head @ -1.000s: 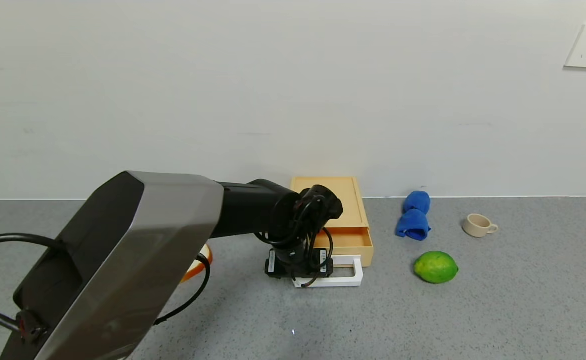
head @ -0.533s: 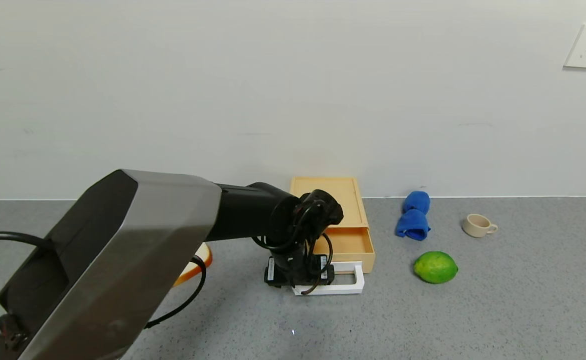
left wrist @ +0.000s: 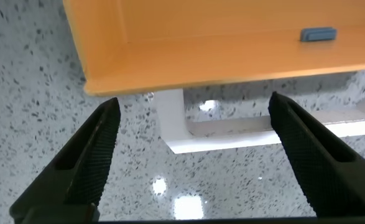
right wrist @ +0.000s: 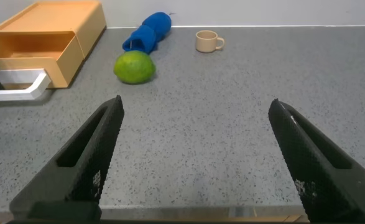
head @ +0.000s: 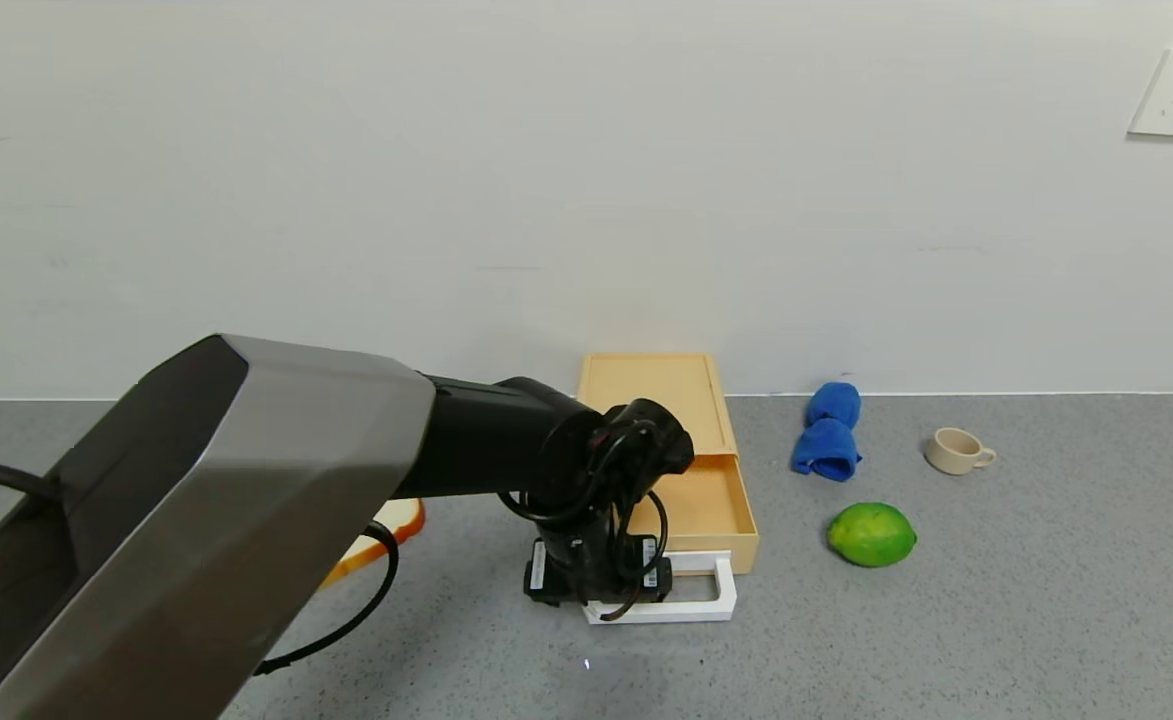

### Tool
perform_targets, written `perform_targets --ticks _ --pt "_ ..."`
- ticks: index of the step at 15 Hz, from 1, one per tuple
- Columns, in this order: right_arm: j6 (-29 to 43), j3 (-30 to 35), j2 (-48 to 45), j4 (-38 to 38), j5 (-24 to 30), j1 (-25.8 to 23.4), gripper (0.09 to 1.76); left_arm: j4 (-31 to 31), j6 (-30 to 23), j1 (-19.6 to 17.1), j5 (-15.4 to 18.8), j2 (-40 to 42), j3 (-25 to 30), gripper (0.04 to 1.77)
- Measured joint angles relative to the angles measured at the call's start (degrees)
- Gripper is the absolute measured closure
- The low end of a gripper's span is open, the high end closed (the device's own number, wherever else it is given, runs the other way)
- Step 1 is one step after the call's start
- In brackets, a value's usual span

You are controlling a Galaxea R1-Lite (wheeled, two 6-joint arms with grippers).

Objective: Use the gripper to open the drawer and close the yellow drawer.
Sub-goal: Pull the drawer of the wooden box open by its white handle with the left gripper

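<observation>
The pale yellow drawer (head: 703, 498) stands partly pulled out of its matching case (head: 651, 385) by the back wall. Its white loop handle (head: 711, 600) points toward me. My left gripper (head: 596, 590) hangs over the handle's left end, fingers pointing down. In the left wrist view the left gripper (left wrist: 193, 102) is open wide, with the handle's corner (left wrist: 173, 127) and the drawer's front edge (left wrist: 232, 78) between its jaws, one of which is hooked on the handle, pulling it. My right gripper (right wrist: 196, 102) is open and empty above bare table, off to the right of the drawer (right wrist: 33, 53).
A green lime (head: 871, 534), a rolled blue cloth (head: 828, 432) and a small beige cup (head: 956, 450) lie right of the drawer. A bread slice on an orange plate (head: 391, 522) sits left, mostly behind my left arm. A small blue piece (left wrist: 318, 34) is on the drawer's inner wall.
The drawer has slid farther out of its case toward me. My left gripper has moved toward me together with the handle.
</observation>
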State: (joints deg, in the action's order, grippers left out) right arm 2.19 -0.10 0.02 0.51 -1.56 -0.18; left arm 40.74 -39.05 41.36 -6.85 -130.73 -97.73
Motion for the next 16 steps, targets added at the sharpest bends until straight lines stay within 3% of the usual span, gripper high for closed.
perform_targets --ticks 16 --pt "0.0 0.0 0.0 0.0 0.0 0.0 0.14 -0.1 -4.1 4.5 1.0 4.7 8.4 0.09"
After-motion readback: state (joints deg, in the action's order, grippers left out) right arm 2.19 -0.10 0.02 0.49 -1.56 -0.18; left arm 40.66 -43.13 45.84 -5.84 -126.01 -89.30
